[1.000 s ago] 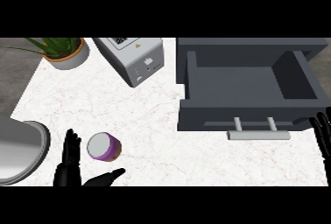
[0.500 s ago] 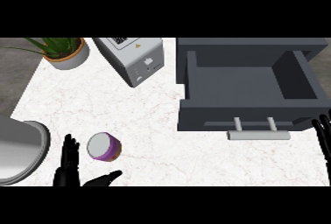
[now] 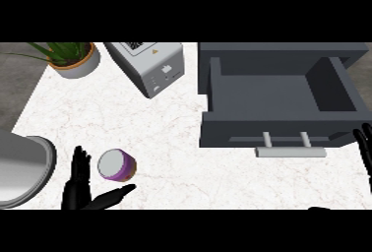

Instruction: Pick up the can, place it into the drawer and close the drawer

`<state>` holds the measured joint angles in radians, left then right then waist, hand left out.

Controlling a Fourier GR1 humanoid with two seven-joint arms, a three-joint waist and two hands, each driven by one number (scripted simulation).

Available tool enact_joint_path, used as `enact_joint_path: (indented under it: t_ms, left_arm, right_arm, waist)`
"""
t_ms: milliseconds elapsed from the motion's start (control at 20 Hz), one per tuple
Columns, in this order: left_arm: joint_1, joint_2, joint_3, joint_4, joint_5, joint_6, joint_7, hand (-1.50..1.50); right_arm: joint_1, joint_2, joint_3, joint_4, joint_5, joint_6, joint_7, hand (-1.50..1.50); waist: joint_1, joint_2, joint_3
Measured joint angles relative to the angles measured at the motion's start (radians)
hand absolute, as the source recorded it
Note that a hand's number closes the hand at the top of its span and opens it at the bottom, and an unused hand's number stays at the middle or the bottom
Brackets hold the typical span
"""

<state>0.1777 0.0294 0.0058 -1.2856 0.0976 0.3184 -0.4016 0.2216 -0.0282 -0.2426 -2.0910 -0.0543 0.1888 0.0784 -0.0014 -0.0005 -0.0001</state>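
A purple can (image 3: pixel 116 165) with a grey lid lies on the white marble counter at the lower left. My left hand (image 3: pixel 81 186) is open right beside it, fingers straight along its left side and thumb stretched out below it, apart from the can. The dark grey drawer (image 3: pixel 280 93) stands pulled open at the upper right, nothing inside it, with a pale handle (image 3: pixel 289 150) on its front. My right hand (image 3: pixel 363 150) shows only as straight fingers at the right edge, just right of the handle.
A potted plant (image 3: pixel 71 58) stands at the back left. A white toaster-like appliance (image 3: pixel 149 64) sits between it and the drawer. A grey sink rim (image 3: pixel 25 170) curves in at the left edge, close to my left hand.
My left hand has stayed almost where it was and its thumb is still below the can. The can and drawer have stayed in place, and my right hand has shifted slightly right.
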Motion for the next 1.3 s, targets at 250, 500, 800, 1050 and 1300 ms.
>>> enact_joint_path:
  t_ms: [250,500,800,1050,1300]
  left_arm:
    - [-0.048,-0.003,0.021,0.076,0.003,-0.006,-0.029,-1.50]
    - [-0.079,-0.015,0.019,0.089,-0.004,0.005,-0.016,-1.50]
    - [-0.149,-0.017,0.022,0.150,0.006,0.015,-0.017,-1.50]
    - [-0.212,-0.010,0.015,0.198,0.006,0.016,-0.008,-1.50]
    - [-0.238,-0.011,0.009,0.239,0.020,0.011,-0.053,1.50]
  right_arm:
    - [0.014,-0.002,0.006,-0.023,-0.003,0.004,0.013,-1.50]
    - [-0.004,-0.020,-0.022,-0.015,-0.024,0.020,0.029,-1.50]
    - [0.016,-0.005,-0.002,-0.037,-0.014,0.009,0.024,-1.50]
    - [0.039,0.007,0.003,-0.057,-0.013,0.022,0.021,-1.50]
    - [0.065,0.013,-0.019,-0.066,-0.037,0.048,0.010,-1.50]
  waist:
    - [-0.001,0.000,0.000]
    - [0.000,0.000,0.000]
    - [-0.002,0.000,0.000]
    - [-0.002,0.000,0.000]
    - [-0.003,0.000,0.001]
